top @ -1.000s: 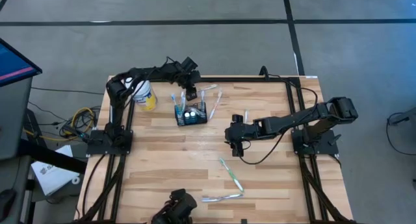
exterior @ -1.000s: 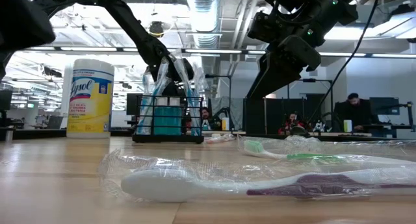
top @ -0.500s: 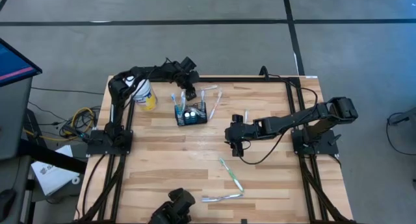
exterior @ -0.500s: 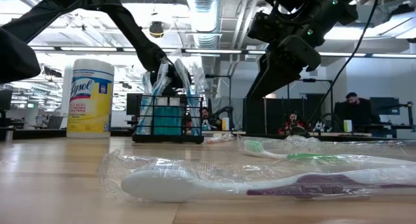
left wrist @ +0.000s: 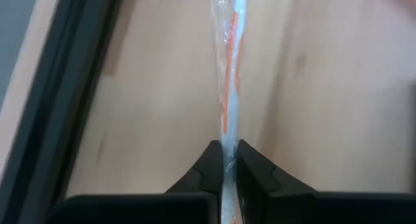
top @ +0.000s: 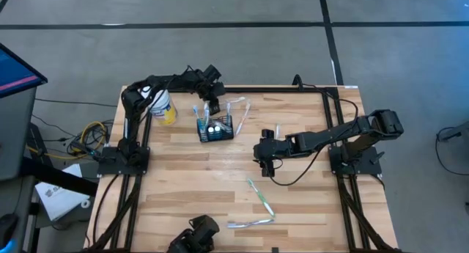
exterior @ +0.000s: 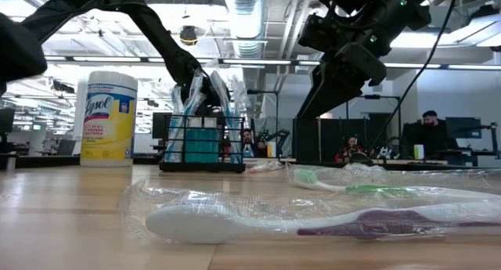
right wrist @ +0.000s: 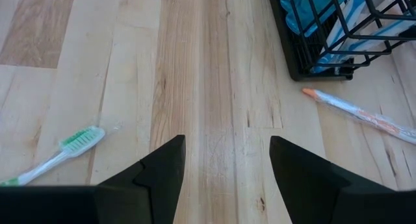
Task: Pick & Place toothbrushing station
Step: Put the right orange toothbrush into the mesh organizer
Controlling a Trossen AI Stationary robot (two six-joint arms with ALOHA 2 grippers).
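Observation:
The black wire-mesh caddy [top: 215, 128] stands on the table's far left part and holds several wrapped toothbrushes; it also shows in the low view [exterior: 203, 145]. My left gripper [top: 208, 97] hovers just beyond the caddy's far side and is shut on a clear-wrapped toothbrush with orange marks [left wrist: 229, 87]. My right gripper [top: 264, 161] is open and empty over mid-table, right of the caddy; its fingers [right wrist: 162, 172] stand apart over bare wood. My left gripper [left wrist: 229, 152] pinches the wrapped toothbrush between its two fingers at one end [left wrist: 227, 141]. The toothbrush lies nearly level, crosswise to the fingers. The fingers slant down from the far side. I cannot tell whether its free end touches anything.
A yellow canister with a white lid [top: 163, 106] stands left of the caddy. Loose wrapped toothbrushes lie beyond the caddy [top: 238, 105], right of it [top: 272, 130], and near the front: a green one [top: 260, 196] and a purple one [top: 250, 222]. A black frame rail [top: 278, 89] edges the table.
My left gripper has shifted slightly and closed on the wrapped toothbrush. My right arm has kept still.

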